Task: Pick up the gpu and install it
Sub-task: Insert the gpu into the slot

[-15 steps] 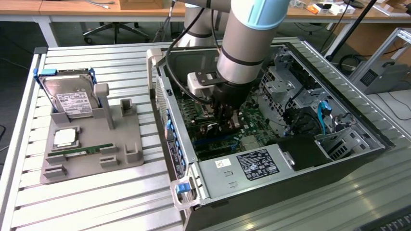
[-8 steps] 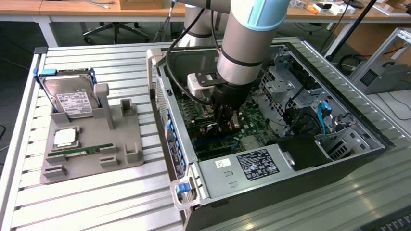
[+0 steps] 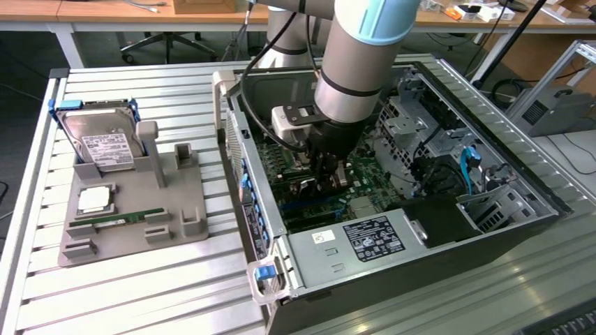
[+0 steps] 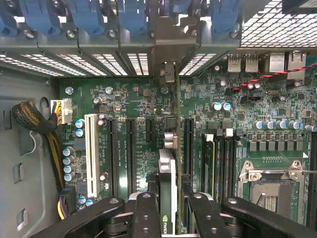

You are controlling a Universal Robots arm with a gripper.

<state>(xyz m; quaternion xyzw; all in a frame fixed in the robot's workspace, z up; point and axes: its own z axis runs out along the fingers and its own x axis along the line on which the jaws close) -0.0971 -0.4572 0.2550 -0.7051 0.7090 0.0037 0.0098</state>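
1. The gripper (image 4: pixel 168 201) is mostly closed. Its two dark fingers (image 4: pixel 146 213) clamp the gpu (image 4: pixel 167 166) between them, one on each flat face.
2. The gpu is held on edge, running straight out ahead of the fingers. My reading is that a grip across the faces keeps the connector edge pointing down at the board.
3. At the end farthest from the gripper, the card's silver bracket (image 4: pixel 168 59) meets the slotted rear wall of the case, under the blue latches (image 4: pixel 89 15). That would line it up with its opening.
4. The long black expansion slots (image 4: pixel 131 148) run parallel to the card on both sides of the gripper. A white slot (image 4: pixel 90 153) lies farther out to one side, and the empty processor socket (image 4: pixel 270 186) is on the other side.
5. The card's own body hides its lower edge, so I cannot tell whether it is seated in a slot.
6. The exterior view adds that the arm comes down nearly vertically into the open computer case (image 3: pixel 484 258), with the gripper (image 3: pixel 326 178) deep over the motherboard (image 3: pixel 289 164).
7. Well away from the gripper, outside the case, a grey tray (image 3: pixel 177 202) holds the hard drive (image 3: pixel 105 143).
8. The wrist view adds the slot alignment and the grip itself.
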